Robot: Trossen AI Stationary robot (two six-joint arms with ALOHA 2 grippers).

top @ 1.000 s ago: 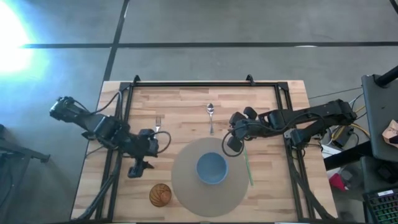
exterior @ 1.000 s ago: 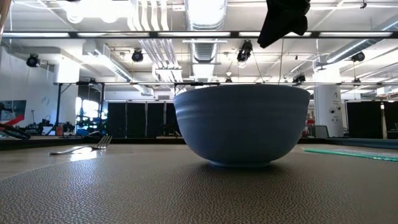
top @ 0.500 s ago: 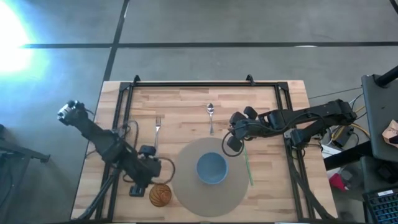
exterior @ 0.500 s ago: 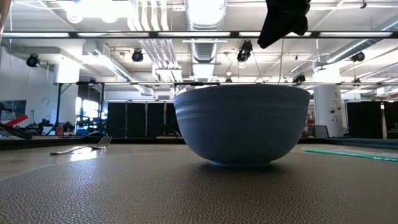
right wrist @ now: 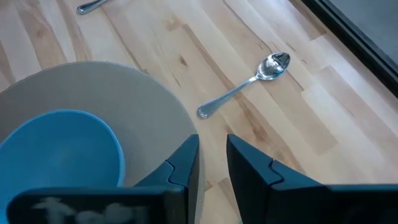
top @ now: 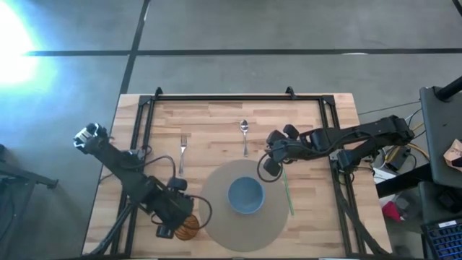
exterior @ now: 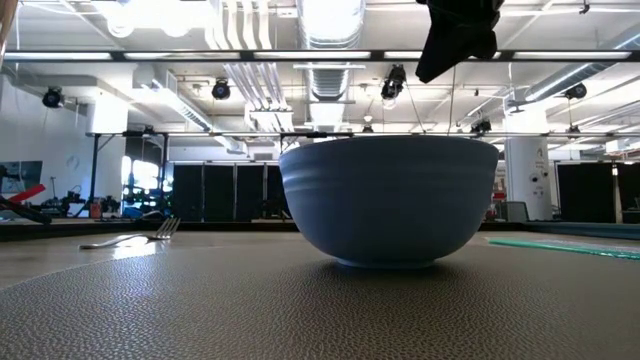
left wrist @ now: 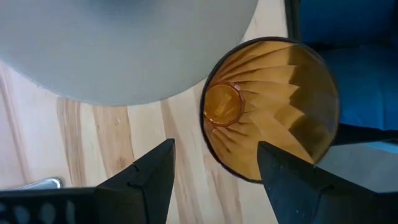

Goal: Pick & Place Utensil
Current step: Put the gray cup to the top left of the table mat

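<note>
Right wrist view, spoon ahead of nearly clenched, empty right hand.

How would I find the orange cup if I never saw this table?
Start at the round grey mat holding the blue bowl. Just off its left edge, under the left pincer, stands the amber ribbed glass, the only orange, see-through thing there.

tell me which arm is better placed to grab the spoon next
The right. The right gripper hovers just beside the spoon, which lies in plain sight ahead of its fingers. The left gripper is open but down at the near edge over the amber glass, well away from the spoon.
</note>
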